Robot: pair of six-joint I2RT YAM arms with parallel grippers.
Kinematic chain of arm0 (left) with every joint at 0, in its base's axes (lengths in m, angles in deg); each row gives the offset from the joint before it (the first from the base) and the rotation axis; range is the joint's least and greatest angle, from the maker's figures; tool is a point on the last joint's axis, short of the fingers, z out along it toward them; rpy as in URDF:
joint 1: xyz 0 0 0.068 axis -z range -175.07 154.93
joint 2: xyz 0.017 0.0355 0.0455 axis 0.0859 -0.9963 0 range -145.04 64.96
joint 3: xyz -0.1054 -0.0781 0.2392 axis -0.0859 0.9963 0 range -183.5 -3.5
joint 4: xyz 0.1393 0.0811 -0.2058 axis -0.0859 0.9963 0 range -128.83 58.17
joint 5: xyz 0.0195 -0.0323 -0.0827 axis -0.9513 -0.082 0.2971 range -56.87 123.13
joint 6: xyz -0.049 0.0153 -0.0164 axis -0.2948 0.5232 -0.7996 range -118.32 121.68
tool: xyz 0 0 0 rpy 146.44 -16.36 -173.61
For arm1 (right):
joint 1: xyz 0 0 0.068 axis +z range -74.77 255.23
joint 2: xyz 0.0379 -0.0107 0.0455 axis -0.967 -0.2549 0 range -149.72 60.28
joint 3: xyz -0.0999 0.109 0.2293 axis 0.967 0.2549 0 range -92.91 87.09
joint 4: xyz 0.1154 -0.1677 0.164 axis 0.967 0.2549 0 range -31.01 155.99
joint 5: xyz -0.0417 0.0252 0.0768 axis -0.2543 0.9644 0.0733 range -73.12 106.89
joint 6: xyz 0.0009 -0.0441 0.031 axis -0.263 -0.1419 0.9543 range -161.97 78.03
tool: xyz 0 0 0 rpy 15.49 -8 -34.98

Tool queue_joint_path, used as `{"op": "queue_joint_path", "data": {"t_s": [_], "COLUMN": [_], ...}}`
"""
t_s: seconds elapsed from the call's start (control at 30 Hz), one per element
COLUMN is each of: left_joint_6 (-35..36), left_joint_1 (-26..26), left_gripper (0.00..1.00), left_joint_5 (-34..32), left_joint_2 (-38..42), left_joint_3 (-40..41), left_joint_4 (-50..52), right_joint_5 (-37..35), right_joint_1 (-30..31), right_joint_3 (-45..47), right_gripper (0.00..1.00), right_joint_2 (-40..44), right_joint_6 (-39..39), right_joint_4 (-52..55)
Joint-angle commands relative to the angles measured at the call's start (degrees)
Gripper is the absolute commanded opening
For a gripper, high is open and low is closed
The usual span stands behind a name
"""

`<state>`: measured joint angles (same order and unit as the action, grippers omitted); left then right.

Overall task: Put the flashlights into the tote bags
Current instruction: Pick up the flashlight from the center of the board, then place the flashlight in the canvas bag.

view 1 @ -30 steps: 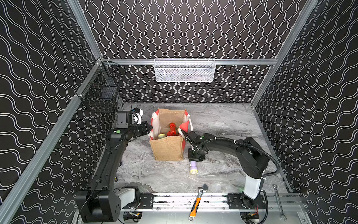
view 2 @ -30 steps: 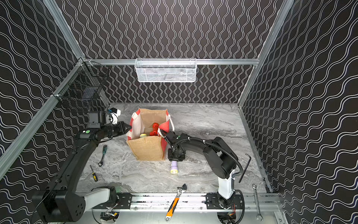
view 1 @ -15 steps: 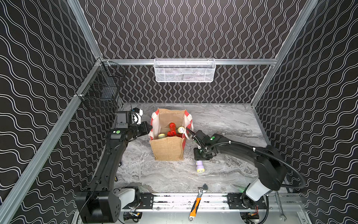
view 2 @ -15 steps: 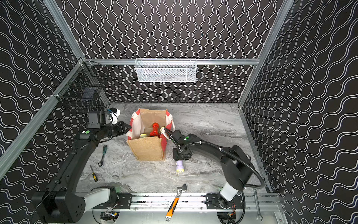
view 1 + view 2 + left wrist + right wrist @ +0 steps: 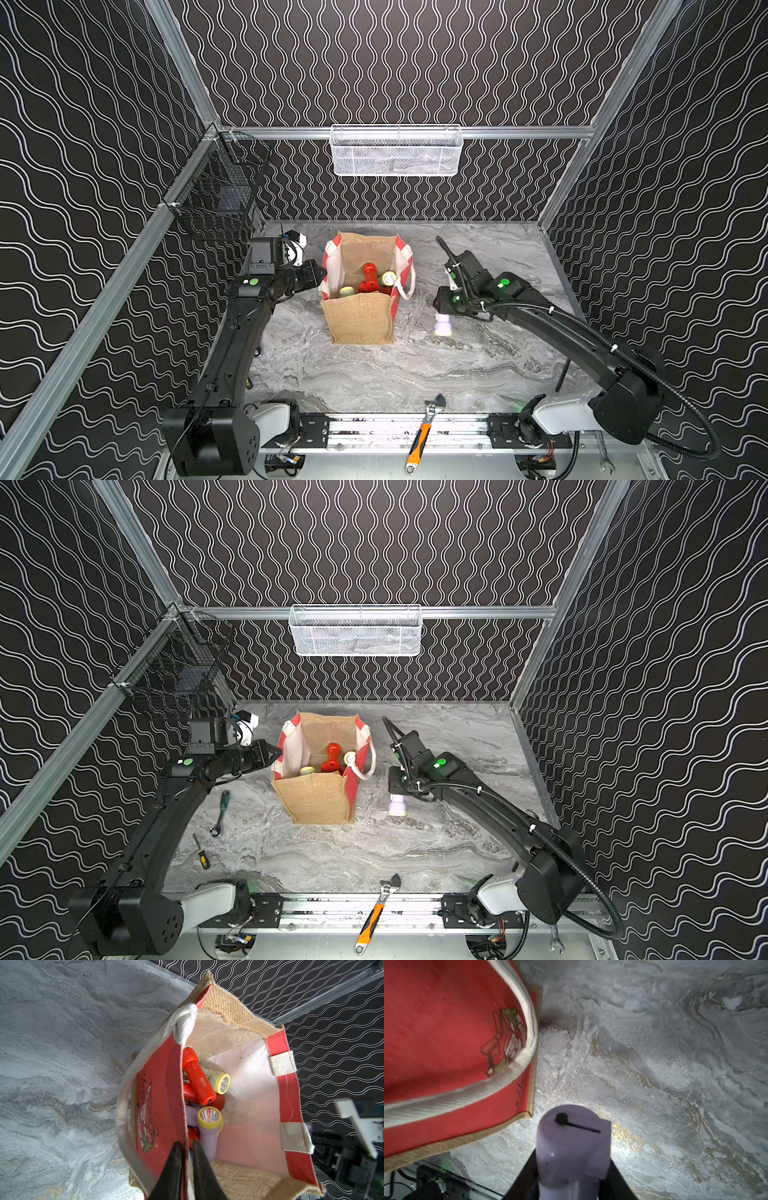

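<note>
The tote bag [image 5: 359, 320] [image 5: 313, 802] stands open mid-table, tan jute with red sides. Inside lie several flashlights: a red one [image 5: 198, 1080], a lilac one with a yellow head [image 5: 208, 1132] and a pale one [image 5: 212, 1078]. My left gripper [image 5: 186, 1147] [image 5: 319, 275] is shut on the bag's red side wall [image 5: 158, 1084] at its rim. To the right of the bag, my right gripper [image 5: 573, 1167] [image 5: 444, 315] is shut on a lilac flashlight [image 5: 571, 1142] [image 5: 442, 327] [image 5: 397, 807], which hangs upright well above the table, apart from the bag's red face [image 5: 436, 1032].
An orange-handled wrench [image 5: 424, 432] lies on the front rail. A small wrench [image 5: 220, 812] and a screwdriver [image 5: 201, 854] lie left of the bag. A white mesh basket [image 5: 397, 151] hangs on the back wall and a black wire basket [image 5: 216, 199] on the left wall.
My right arm has swung to the right, away from the bag's front corner, carrying the lilac flashlight with it. The left gripper still holds the bag's rim in the same place.
</note>
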<state>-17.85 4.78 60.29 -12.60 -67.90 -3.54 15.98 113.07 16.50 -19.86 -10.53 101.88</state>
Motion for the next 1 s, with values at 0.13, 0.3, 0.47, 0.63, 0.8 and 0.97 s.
{"op": "queue_joint_path", "data": {"t_s": [0.13, 0.3, 0.47, 0.63, 0.8, 0.97], "left_joint_6": [0.57, 1.0, 0.9, 0.48, 0.53, 0.76], "left_joint_1": [-0.03, -0.03, -0.03, -0.03, -0.03, -0.03], "left_gripper": [0.16, 0.16, 0.16, 0.17, 0.16, 0.05], "left_joint_5": [-1.01, -1.43, -1.34, -0.65, 0.3, -1.13], "left_joint_2": [0.04, -0.22, -0.85, -2.35, -3.6, -5.19], "left_joint_3": [-0.62, -1.16, -1.25, -1.75, -2.59, -4.02], "left_joint_4": [-1.02, -0.33, -0.49, -0.14, 0.17, 2.16], "right_joint_5": [6.37, 11.74, 14.45, 18.15, 23.01, 25.1], "right_joint_1": [-0.92, -1.32, -1.38, -1.38, -1.37, -1.24], "right_joint_3": [-8.17, -14.5, -21.33, -29.94, -35.17, -37.68], "right_gripper": [0.37, 0.36, 0.36, 0.36, 0.35, 0.35], "right_joint_2": [-1.83, -4.87, -8.61, -14.87, -21.11, -24.37], "right_joint_6": [-4.89, -5.45, -5.62, -4.23, -1.48, -0.52], "right_joint_4": [-6.26, -9.16, -12.04, -14.48, -15.26, -15.44]}}
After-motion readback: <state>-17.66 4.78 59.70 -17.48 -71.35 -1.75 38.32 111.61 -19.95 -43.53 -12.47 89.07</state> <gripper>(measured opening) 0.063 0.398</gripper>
